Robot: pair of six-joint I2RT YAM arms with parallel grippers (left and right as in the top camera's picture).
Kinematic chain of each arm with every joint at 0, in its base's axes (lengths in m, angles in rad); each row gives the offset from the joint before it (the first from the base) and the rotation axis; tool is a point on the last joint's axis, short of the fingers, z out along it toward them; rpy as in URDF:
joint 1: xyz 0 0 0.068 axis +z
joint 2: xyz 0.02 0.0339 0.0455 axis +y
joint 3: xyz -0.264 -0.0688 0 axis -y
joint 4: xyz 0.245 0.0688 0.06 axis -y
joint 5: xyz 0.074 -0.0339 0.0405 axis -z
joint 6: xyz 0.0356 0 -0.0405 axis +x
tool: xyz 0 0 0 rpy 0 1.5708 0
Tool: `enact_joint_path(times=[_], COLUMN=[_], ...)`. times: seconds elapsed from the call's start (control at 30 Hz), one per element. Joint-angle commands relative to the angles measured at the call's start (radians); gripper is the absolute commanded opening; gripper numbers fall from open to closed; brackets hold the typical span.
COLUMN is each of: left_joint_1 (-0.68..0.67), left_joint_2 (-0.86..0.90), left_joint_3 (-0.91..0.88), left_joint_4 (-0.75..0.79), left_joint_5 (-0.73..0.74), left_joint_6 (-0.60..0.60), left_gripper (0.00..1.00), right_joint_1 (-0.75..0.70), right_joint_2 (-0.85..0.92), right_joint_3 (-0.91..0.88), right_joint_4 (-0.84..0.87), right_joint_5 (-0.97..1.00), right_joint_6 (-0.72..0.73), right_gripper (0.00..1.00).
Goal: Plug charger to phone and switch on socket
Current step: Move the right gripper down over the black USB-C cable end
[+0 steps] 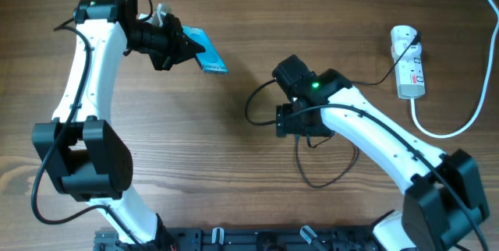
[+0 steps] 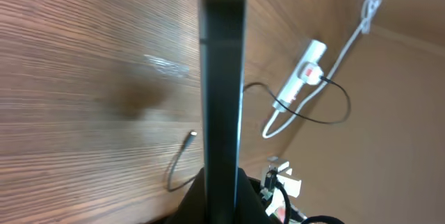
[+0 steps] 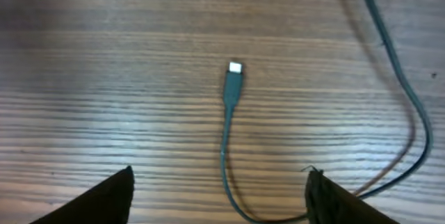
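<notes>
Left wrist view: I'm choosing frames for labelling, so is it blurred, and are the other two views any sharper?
Left wrist: the phone, edge-on near the lens, is a soft dark bar; the socket beyond stays recognisable; a pale glare patch lies on the table. Right wrist: the charger tip is mildly soft, its metal end glinting white. Overhead: sharp and evenly lit.

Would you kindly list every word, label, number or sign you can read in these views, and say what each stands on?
No text is legible in any view.
phone: the cyan screen is too small overhead for any lettering to be read, and the left wrist view shows it edge-on.
socket: red and dark marks, too small and blurred to read.
charger: no marking visible on its plug.
</notes>
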Motion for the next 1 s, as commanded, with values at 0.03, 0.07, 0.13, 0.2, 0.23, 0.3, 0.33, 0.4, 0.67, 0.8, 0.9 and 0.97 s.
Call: enact_joint_path(times=[0.03,0.07,0.13,0.2,0.23,0.3,0.33,0.4,0.67,0.8,0.9,0.97], left_joint_1=[0.002,0.002,0.002,0.002,0.002,0.002,0.002,0.002,0.002,0.002,0.002,0.002], left_joint_2=[-0.029,-0.029,-0.029,-0.029,-0.029,-0.029,-0.029,-0.029,-0.029,-0.029,-0.029,-0.029], left_joint_3=[0.001,0.001,0.001,0.001,0.001,0.001,0.001,0.001,0.001,0.001,0.001,0.001], left_joint_4=[-0.004,-0.005,-0.005,-0.004,-0.004,-0.004,-0.004,-0.004,-0.004,-0.003,-0.003,-0.003], left_joint_5=[-0.032,-0.032,-0.032,-0.032,-0.032,-0.031,-0.031,-0.031,-0.032,-0.032,-0.032,-0.032], left_joint_6=[0.027,0.027,0.027,0.027,0.027,0.027,0.027,0.027,0.027,0.027,0.027,0.027], left_gripper=[0.04,0.04,0.04,0.04,0.04,0.04,0.04,0.04,0.04,0.04,0.04,0.04], right_joint_1=[-0.040,-0.045,-0.046,-0.046,-0.046,-0.046,-0.046,-0.046,-0.045,-0.045,-0.032,-0.010], right_joint_2=[0.031,0.031,0.033,0.033,0.033,0.035,0.036,0.041,0.110,0.110,0.110,0.110], right_joint_3=[-0.063,-0.080,-0.114,-0.161,-0.174,-0.201,-0.209,-0.214,-0.217,-0.217,-0.217,-0.217], right_joint_4=[0.069,0.092,0.133,0.188,0.203,0.243,0.259,0.266,0.292,0.291,0.291,0.291], right_joint_5=[-0.079,-0.079,-0.083,-0.081,-0.066,-0.041,-0.040,-0.037,-0.031,-0.030,-0.015,-0.002], right_joint_6=[-0.030,-0.026,-0.026,-0.018,0.003,0.038,0.048,0.053,0.060,0.068,0.074,0.082], right_gripper=[0.73,0.73,0.73,0.71,0.66,0.63,0.62,0.60,0.51,0.48,0.47,0.45])
